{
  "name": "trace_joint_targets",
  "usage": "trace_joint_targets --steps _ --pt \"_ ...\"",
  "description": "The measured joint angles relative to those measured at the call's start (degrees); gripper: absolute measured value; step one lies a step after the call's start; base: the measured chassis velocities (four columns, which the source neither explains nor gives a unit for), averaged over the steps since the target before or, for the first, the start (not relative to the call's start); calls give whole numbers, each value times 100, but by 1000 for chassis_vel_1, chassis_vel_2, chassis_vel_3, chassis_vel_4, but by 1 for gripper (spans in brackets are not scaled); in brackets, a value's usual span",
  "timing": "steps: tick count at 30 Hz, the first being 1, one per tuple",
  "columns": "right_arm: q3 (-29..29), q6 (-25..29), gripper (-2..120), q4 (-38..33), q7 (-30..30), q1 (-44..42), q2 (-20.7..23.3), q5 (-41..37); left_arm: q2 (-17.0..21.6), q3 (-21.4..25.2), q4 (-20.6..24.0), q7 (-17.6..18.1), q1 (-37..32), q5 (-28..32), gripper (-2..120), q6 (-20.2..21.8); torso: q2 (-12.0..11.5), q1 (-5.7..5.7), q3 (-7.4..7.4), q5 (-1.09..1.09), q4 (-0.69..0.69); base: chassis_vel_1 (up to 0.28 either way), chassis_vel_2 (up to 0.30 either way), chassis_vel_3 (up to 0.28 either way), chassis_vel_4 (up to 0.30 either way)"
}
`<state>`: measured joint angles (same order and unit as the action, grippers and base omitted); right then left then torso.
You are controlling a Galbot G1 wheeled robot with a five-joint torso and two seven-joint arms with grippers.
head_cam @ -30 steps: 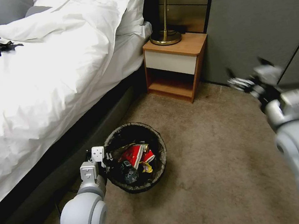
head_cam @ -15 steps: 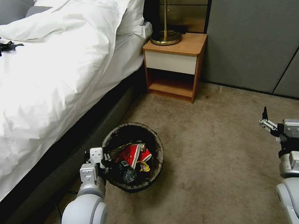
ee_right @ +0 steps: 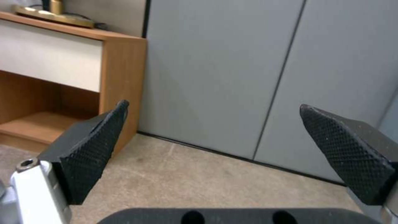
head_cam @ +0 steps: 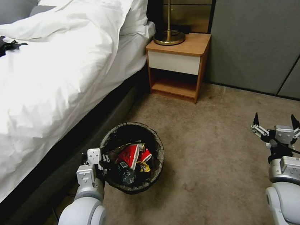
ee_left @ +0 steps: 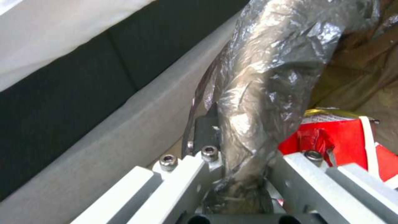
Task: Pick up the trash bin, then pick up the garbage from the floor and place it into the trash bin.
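The trash bin, round and lined with a dark bag, sits low over the carpet beside the bed and is tilted toward me. My left gripper is shut on its near-left rim. In the left wrist view the bag-covered rim runs between the closed fingers. Inside the bin lies garbage: red-and-white paper cups, a yellow wrapper and a dark bottle-like item. My right gripper hangs open and empty above the carpet at the right, its black pads spread wide.
The bed with a white duvet fills the left, its dark base close to the bin. A wooden nightstand with a brass lamp stands at the back. Grey wall panels close the right. Open carpet lies between the arms.
My right arm swung down from high at the right to low over the carpet, fingers open. The left gripper kept its hold on the bin. The camera shifted slightly.
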<state>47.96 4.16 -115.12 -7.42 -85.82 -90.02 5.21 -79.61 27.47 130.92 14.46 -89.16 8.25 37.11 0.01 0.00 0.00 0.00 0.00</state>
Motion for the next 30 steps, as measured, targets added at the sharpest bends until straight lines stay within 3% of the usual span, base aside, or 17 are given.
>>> trace_joint_targets --steps 30 --pt "-331 352 100 281 -86 -269 -180 284 43 175 281 51 -272 106 0 38 0 0 0 0 -1 105 106 110 104"
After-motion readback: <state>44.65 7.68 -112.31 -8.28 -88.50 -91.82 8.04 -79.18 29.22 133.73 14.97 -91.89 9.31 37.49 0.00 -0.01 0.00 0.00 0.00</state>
